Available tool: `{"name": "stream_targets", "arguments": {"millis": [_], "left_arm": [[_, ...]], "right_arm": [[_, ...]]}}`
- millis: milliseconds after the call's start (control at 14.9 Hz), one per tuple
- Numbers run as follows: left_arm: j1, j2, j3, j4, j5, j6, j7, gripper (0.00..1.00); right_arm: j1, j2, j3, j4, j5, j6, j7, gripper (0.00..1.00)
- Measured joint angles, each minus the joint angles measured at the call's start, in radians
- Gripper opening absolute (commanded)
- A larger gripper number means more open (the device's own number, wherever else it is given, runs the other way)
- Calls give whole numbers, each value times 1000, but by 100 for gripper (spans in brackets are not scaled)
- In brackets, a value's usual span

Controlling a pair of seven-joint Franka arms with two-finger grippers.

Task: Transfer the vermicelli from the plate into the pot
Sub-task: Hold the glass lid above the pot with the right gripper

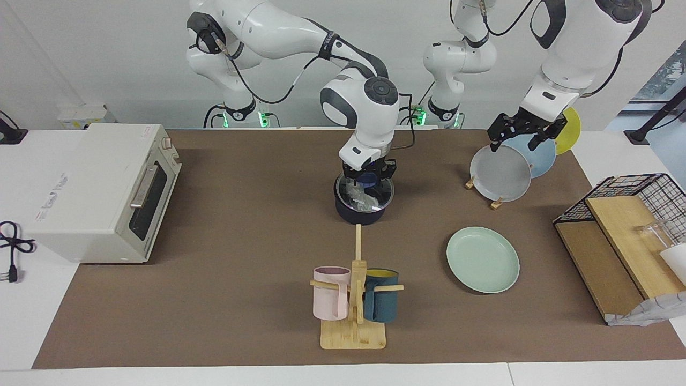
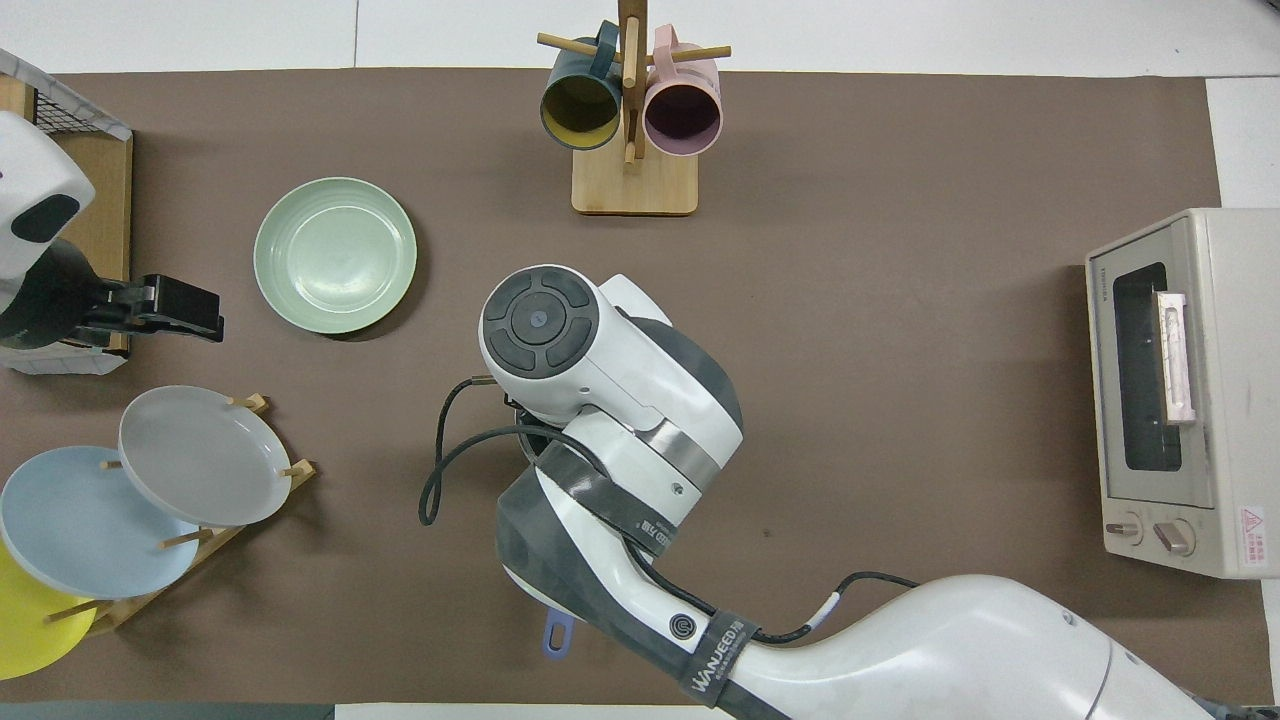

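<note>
Right arm bent down over pot (image 1: 360,212) — right gripper (image 1: 368,179) fingers pinched on lid knob. Left gripper (image 1: 522,134) waits above rack (image 1: 496,202), fingers wide.

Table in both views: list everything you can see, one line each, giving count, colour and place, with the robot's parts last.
pot: one, dark, middle of the mat
lid: one, clear glass, on the pot
vermicelli: count unclear, whitish, in the pot under the lid
plate: one, mint green, empty, toward the left arm's end
rack plates: three, grey, blue, yellow, standing in a wooden rack
mugs: two, pink and teal, on a wooden stand
toaster oven: one, white, right arm's end
wire basket: one, black, left arm's end
right gripper: shut on the lid's knob
left gripper: open, over the rack plates
</note>
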Motion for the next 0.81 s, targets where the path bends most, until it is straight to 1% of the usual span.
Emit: {"name": "stream_targets", "arguments": {"millis": [805], "left_arm": [[9,0,-2,4,0,4,0,100]], "right_arm": [[-2,0,0,-5,0,18,8,0]]}}
